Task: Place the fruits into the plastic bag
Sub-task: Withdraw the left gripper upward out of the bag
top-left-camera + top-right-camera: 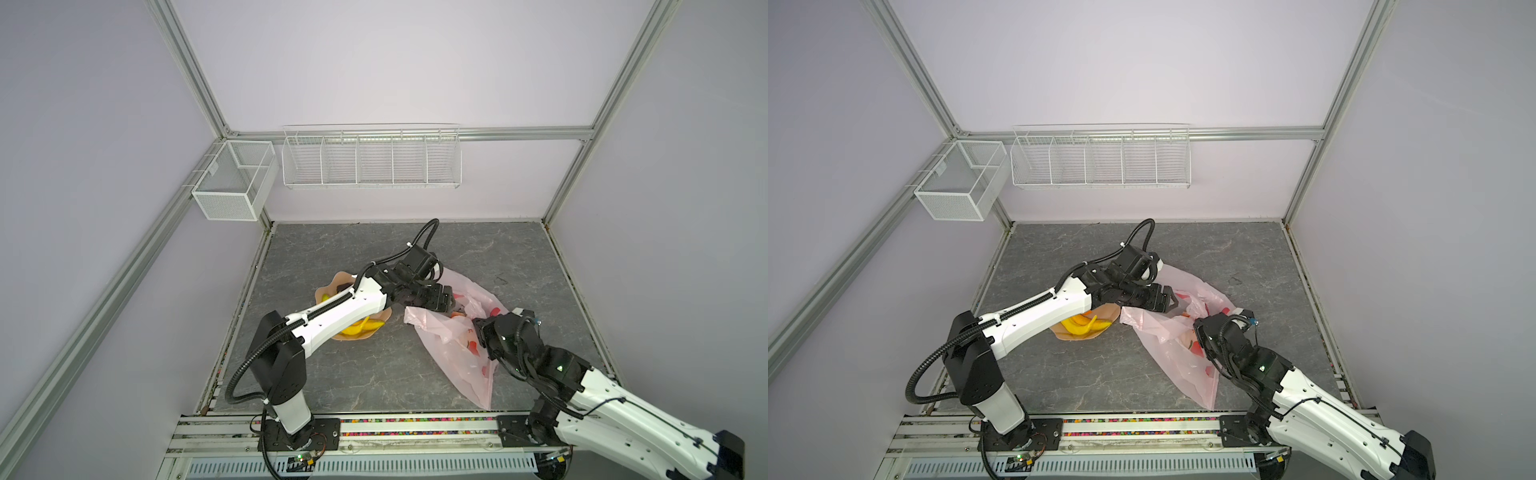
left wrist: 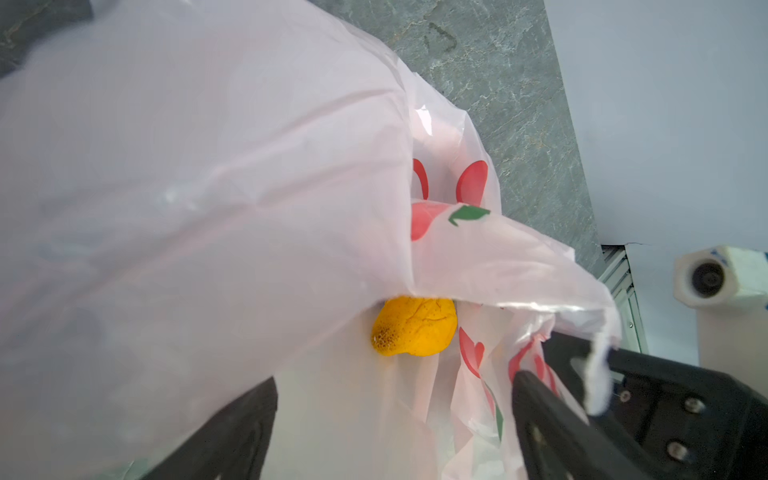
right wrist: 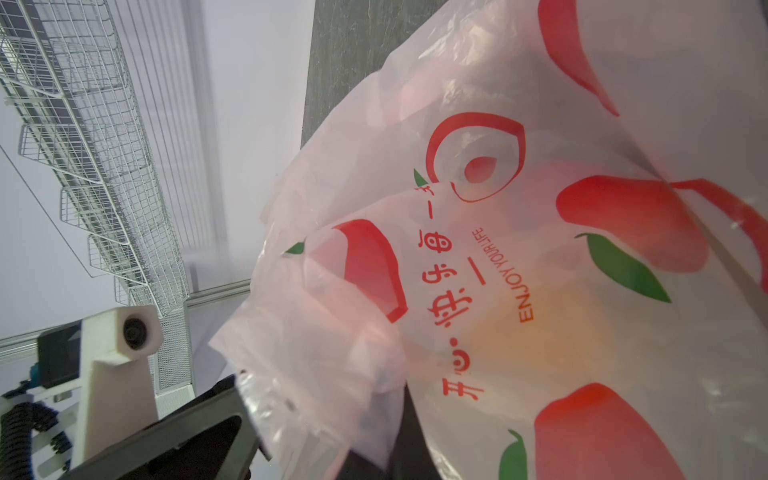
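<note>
Some yellow toy bananas (image 1: 357,330) wait in the shiny peach-coloured dish (image 1: 334,277), not packed yet. The left pincer (image 1: 452,301), spread wide, is at the mouth of the thin pink plastic bag (image 1: 453,361), where a round orange fruit (image 2: 413,326) already sits. The right pincer (image 1: 478,332) pinches the bag's edge.

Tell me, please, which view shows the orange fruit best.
Left wrist view: the orange fruit lies sharp inside the plastic bag. Both top views show at most a tiny orange speck; the right wrist view, a vague glow through plastic.
</note>
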Tool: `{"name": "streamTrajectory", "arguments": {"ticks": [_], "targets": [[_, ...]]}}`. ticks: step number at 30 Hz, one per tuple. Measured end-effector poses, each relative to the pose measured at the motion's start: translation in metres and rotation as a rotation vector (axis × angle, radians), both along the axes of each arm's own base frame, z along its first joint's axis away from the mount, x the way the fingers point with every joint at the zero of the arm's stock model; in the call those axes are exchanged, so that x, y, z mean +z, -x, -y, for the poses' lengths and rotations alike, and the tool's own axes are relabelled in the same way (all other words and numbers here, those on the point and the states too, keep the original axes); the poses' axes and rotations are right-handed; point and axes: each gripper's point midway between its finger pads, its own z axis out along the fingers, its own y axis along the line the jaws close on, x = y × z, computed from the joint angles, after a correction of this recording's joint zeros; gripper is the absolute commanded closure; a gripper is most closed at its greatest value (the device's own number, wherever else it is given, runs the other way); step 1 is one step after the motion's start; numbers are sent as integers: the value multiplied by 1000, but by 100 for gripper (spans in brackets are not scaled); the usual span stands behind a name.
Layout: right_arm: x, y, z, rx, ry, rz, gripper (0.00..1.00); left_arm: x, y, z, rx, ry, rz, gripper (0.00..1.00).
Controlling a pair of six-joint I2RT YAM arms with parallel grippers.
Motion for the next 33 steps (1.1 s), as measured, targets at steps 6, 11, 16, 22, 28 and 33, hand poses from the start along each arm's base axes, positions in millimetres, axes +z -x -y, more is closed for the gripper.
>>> {"name": "streamTrajectory", "arguments": {"ticks": [6, 11, 16, 22, 28, 33], "targets": [[-1, 0, 0, 2, 5, -3, 94, -6, -10, -4, 91, 17, -34, 12], [-4, 0, -1, 13, 28, -14, 94, -4, -36, -2, 230, 83, -35, 12], [-9, 0, -3, 27, 45, -29, 94, -12, -65, 7, 349, 136, -40, 12], [-9, 1, -4, 36, 51, -32, 94, -27, -80, 16, 432, 175, -73, 13], [-10, 1, -2, 33, 55, -33, 94, -13, -91, 20, 498, 268, -57, 13], [-14, 0, -4, 37, 63, -46, 94, -1, -101, 18, 569, 360, -55, 13]]}}
